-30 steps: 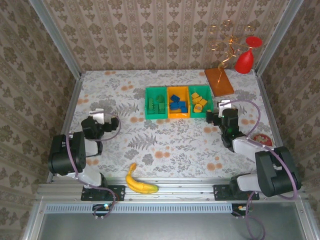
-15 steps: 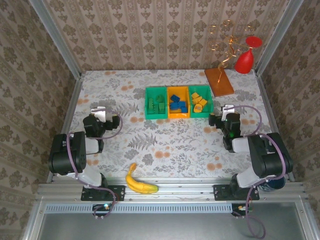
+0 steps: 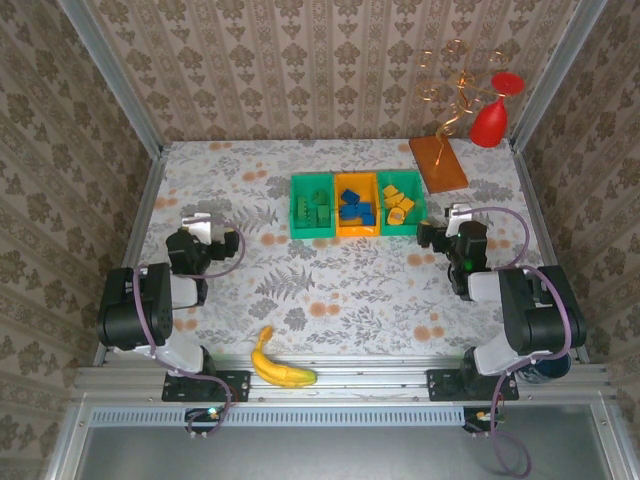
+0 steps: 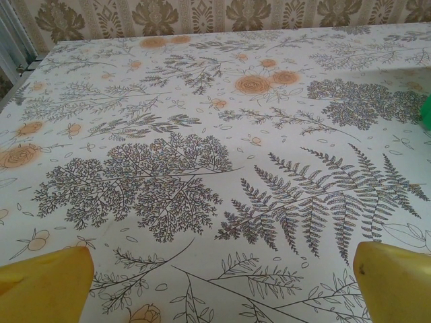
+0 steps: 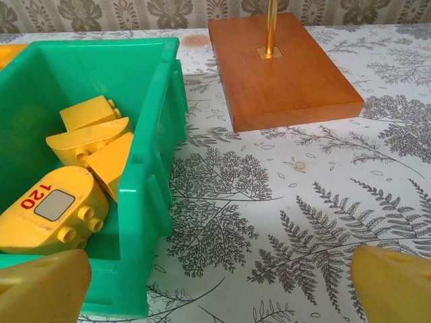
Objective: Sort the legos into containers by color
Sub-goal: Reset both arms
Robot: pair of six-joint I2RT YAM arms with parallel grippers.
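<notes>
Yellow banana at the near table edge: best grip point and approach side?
Take the yellow curved banana at its middle bend, jaws across the narrow width, coming straight down. It lies mostly on the metal rail by the flowered table, one end pointing away, the other right; the tapering ends would likely slip, and the metal rail under it crowds a low near-side approach.

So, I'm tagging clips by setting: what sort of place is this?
Likely a robot test cell styled like a home: silver aluminium frame posts, beige damask wallpaper panels, and two black robot arms bolted along the floral-print table's near edge.
</notes>
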